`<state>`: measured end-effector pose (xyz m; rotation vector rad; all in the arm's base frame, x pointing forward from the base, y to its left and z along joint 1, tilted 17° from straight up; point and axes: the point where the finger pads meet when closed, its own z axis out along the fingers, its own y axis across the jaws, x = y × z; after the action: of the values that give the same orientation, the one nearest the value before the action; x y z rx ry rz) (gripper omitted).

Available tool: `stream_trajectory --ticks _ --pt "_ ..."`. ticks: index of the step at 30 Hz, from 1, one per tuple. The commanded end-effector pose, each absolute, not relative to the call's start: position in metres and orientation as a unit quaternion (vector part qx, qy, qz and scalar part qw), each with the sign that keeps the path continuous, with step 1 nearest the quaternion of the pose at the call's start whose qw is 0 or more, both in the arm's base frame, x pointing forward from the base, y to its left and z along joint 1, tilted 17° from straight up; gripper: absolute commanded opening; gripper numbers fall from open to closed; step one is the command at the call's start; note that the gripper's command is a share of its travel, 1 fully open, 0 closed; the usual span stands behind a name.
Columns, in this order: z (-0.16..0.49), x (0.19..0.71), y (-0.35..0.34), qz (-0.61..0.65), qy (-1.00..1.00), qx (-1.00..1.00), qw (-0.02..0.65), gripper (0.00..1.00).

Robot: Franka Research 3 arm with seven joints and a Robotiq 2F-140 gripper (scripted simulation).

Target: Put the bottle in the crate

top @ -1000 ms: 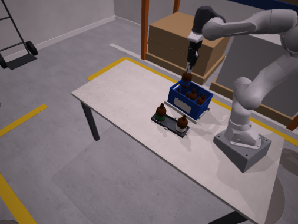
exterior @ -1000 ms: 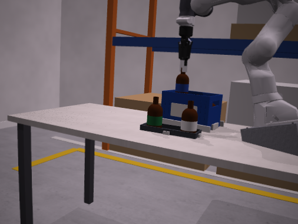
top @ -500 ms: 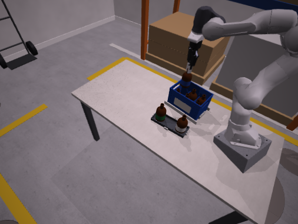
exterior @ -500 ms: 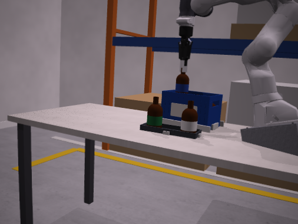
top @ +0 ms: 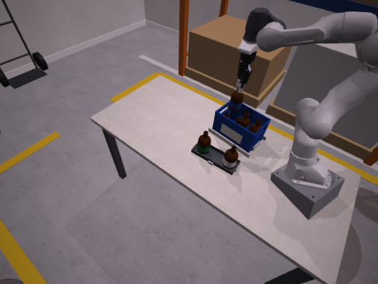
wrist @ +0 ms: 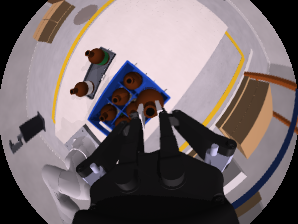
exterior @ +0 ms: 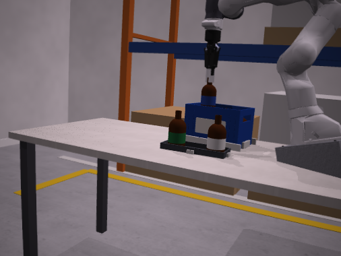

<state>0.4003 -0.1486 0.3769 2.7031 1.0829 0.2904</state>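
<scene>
Tray (top: pixel 216 156) (exterior: pixel 199 147) (wrist: pixel 96 74) at left on the bench (top: pixel 149 112) (exterior: pixel 101 138) (wrist: pixel 175 35), bearing green-banded bottle (top: pixel 204 143) (exterior: pixel 177 129) (wrist: pixel 96 56), then white-banded bottle (top: pixel 231 157) (exterior: pixel 216 135) (wrist: pixel 80 89). Rightward, blue-banded bottle (top: pixel 237 100) (exterior: pixel 209 92) (wrist: pixel 150 97) hangs upright, base about rim height at one corner of the crate (top: pixel 216 123) (exterior: pixel 232 124) (wrist: pixel 109 91). Jaws nearly closed, clamped on its neck. Looks like glass: stiff, smooth, probably slippery, breakable; weight unknown. Neck grip seems right, leaving the wide body clear for the slot, though it may swing if the base knocks a divider.

Top and exterior views: between the earlier pictures and the present ones, no change can be made out in the position of the Robotiq 2F-140 gripper (top: pixel 240 89) (exterior: pixel 210 77) (wrist: pixel 150 108), or in that of the blue-labelled brown bottle (top: pixel 237 99) (exterior: pixel 209 93) (wrist: pixel 151 96) directly below its fingertips. Any shift of the bottle relative to the gripper is too small to tell. Wrist view: change cannot be judged, as this view is given for a single moment.
</scene>
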Motion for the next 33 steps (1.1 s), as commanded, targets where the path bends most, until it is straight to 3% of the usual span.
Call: stream_trajectory --ticks 1,33 --pt "0.3781 0.4012 -0.1505 0.101 0.366 0.919 0.109 0.0" --pt "0.3728 0.4027 -0.1512 0.101 0.366 0.919 0.109 0.0"
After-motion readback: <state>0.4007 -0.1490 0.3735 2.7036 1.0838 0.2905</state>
